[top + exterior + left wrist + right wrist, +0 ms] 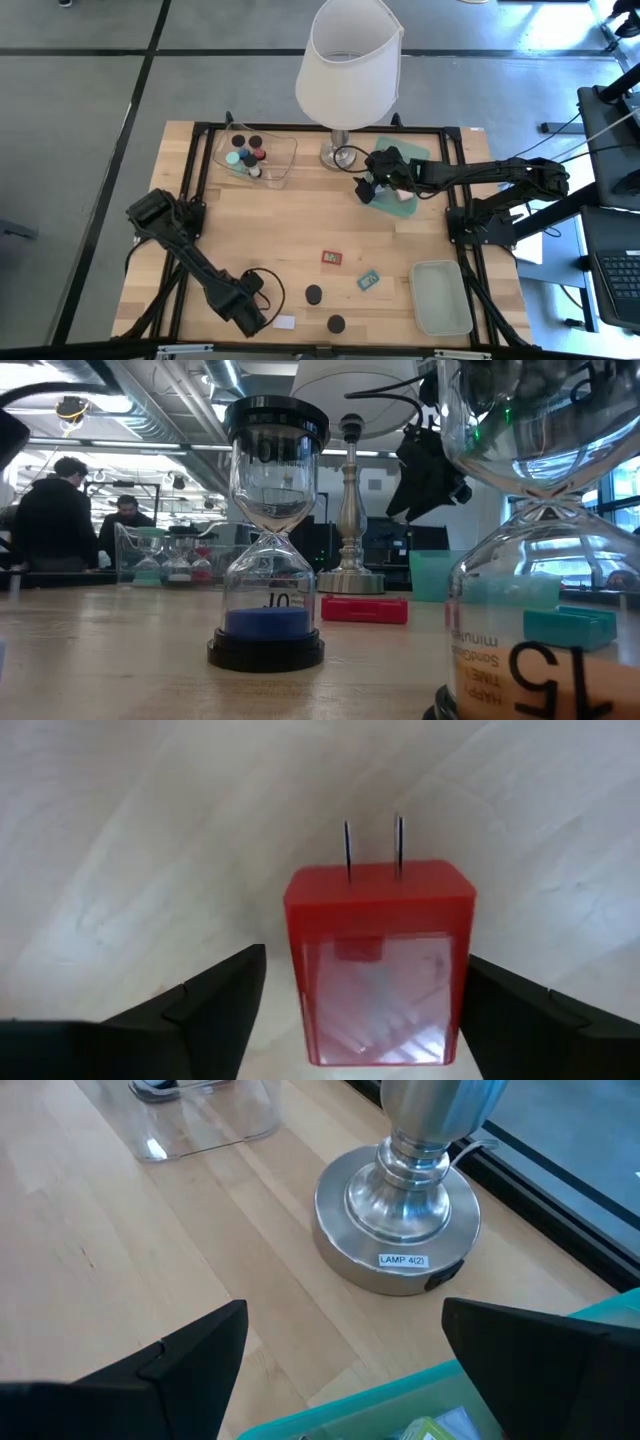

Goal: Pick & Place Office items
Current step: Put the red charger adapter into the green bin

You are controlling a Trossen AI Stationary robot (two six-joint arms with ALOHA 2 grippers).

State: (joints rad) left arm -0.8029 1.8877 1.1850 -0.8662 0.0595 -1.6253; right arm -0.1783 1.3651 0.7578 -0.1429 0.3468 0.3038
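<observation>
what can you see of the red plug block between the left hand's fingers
The red plug block is a small squarish charger-like piece with two thin metal prongs sticking out of one end. Its body looks like red plastic, with a glossy clear or pale panel on the face turned to the camera. It stands upright on the light wooden table, prongs pointing up. The open dark fingers stand on either side of it with a gap on the left side only, the right one right up against its edge.

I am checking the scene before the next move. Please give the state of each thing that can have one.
Left gripper: open, fingers on either side of the red plug block, the right one right up against it.
Red plug block: standing on the table, prongs pointing up.
Right gripper: open, empty, above the teal tray.
Teal tray: beside the lamp base.
Lamp: upright.
</observation>
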